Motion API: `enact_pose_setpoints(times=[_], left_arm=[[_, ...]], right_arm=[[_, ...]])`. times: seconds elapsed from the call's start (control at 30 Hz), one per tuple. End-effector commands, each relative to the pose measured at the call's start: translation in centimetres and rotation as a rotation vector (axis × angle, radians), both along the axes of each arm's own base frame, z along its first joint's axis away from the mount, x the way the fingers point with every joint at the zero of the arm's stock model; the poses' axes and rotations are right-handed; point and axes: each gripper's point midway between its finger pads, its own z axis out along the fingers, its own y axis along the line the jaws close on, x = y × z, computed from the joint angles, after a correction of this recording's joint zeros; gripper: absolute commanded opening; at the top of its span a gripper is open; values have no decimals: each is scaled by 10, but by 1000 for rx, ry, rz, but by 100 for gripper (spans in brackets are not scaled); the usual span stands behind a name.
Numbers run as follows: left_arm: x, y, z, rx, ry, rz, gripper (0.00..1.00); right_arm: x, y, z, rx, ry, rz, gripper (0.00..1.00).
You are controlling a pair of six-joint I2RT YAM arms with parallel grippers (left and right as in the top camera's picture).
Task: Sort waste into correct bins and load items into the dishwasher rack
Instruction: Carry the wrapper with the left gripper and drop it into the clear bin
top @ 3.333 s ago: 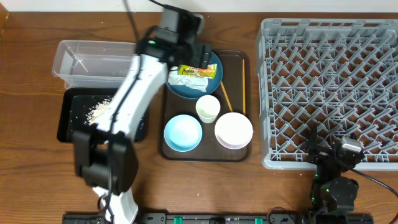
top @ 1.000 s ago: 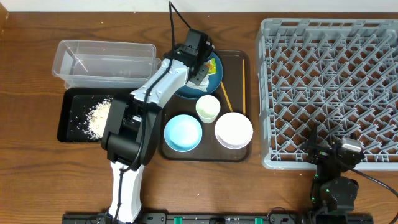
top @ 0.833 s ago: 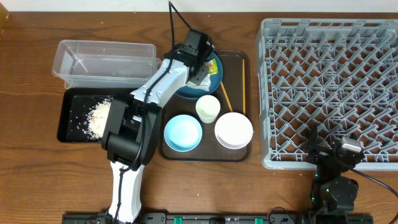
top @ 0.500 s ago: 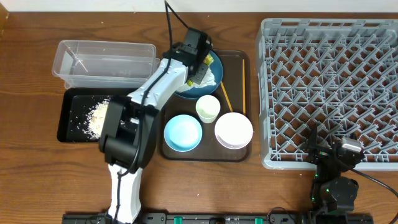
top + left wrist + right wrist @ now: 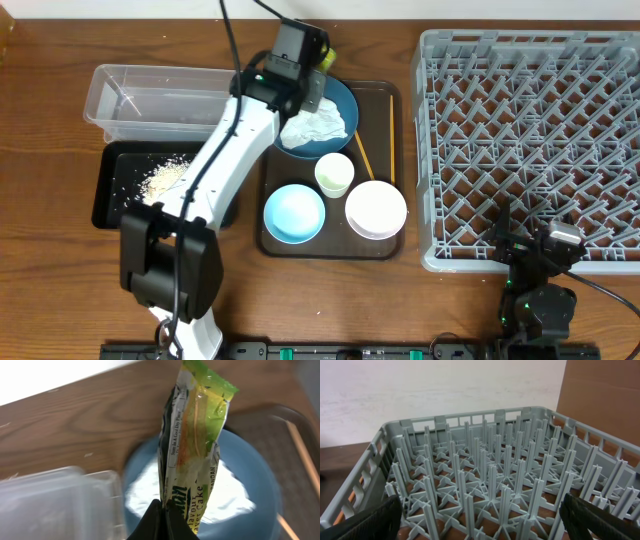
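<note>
Overhead, at the table's 9 o'clock side, the black tray (image 5: 115,200) holds loose rice scraps (image 5: 160,178). The clear tub (image 5: 165,95) sits touching it at 12 o'clock. In the left wrist view, the left gripper (image 5: 162,512) has its jaws pressed together on the lower end of the snack wrapper (image 5: 192,450). The wrapper stands out from the fingertips toward 12 o'clock, and only its bottom edge is pinched. Behind it lies the dark blue plate (image 5: 262,477), carrying the crumpled white tissue (image 5: 232,495). On the brown serving tray (image 5: 385,95), the light blue bowl (image 5: 294,213) sits at 6 o'clock of the plate. The pale cup (image 5: 334,174) is between plate and bowls, the chopsticks (image 5: 363,157) are at the cup's 2 o'clock, and the white bowl (image 5: 376,208) is at 5 o'clock. The dishwasher rack (image 5: 530,130) fills the 3 o'clock side. The right gripper (image 5: 480,512) has its jaws spread wide with nothing between them, and it faces the rack's far wall.
</note>
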Motion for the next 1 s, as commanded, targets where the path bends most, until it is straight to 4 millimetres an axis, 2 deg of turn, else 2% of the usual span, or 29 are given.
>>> enact_pose_setpoints(times=[0.0, 0.1, 0.27, 0.37, 0.47, 0.63, 0.8, 0.97], left_arm=[[10, 69, 24, -32, -88, 337, 6], [11, 106, 20, -162, -83, 563, 6], [-1, 168, 3, -402, -66, 1007, 6], [-8, 191, -4, -486, -68, 1175, 6], [-10, 207, -8, -527, -81, 1264, 6], [-12, 220, -9, -569, -96, 1344, 6], [-20, 220, -14, -605, -83, 1422, 6], [-36, 219, -22, -664, -63, 1575, 6]], right_arm=[[0, 2, -2, 12, 3, 5, 99], [0, 2, -2, 12, 3, 5, 99], [0, 2, -2, 12, 3, 5, 99], [0, 2, -2, 12, 3, 5, 99], [0, 2, -2, 12, 3, 5, 99], [0, 2, -2, 12, 3, 5, 99], [0, 2, -2, 12, 3, 5, 99], [0, 2, -2, 12, 3, 5, 99]])
